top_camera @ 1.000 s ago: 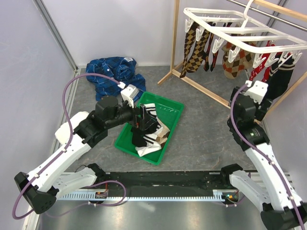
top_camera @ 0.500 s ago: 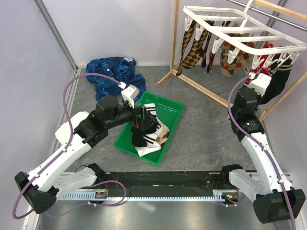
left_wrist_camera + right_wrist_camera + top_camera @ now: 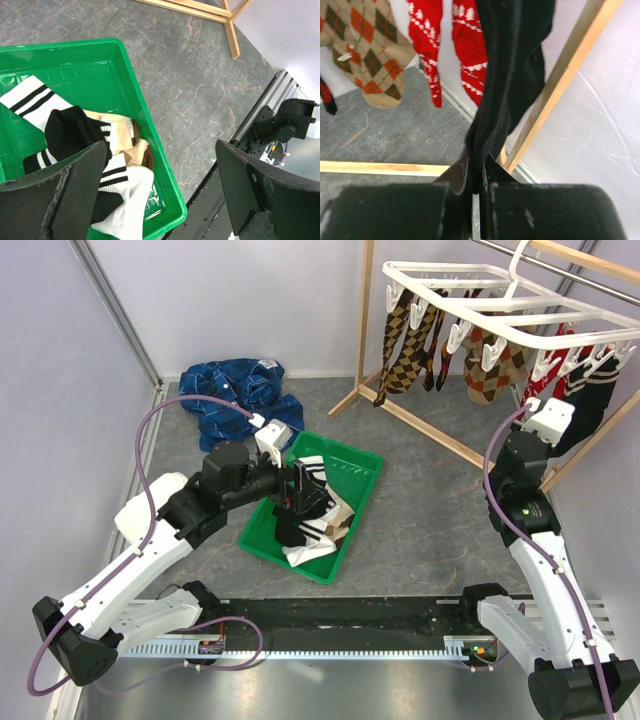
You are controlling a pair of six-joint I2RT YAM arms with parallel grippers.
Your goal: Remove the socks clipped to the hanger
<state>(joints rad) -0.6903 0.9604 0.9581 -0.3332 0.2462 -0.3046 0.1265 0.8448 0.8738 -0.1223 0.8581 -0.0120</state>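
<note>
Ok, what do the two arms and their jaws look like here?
The left arm and right arm have white shells with black joint housings. A purple cable loops along each, and a white camera block sits at each wrist. The jaws are matte black, rough and scuffed.

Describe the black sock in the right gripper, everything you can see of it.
The black sock is dark knit with pale stripes near the top. It hangs lengthwise from the right end of the white hanger, beside the red patterned socks and in front of a slanted wooden bar. Its lower end is bunched and pinched between the shut fingers of the right gripper. Its clip is white.
</note>
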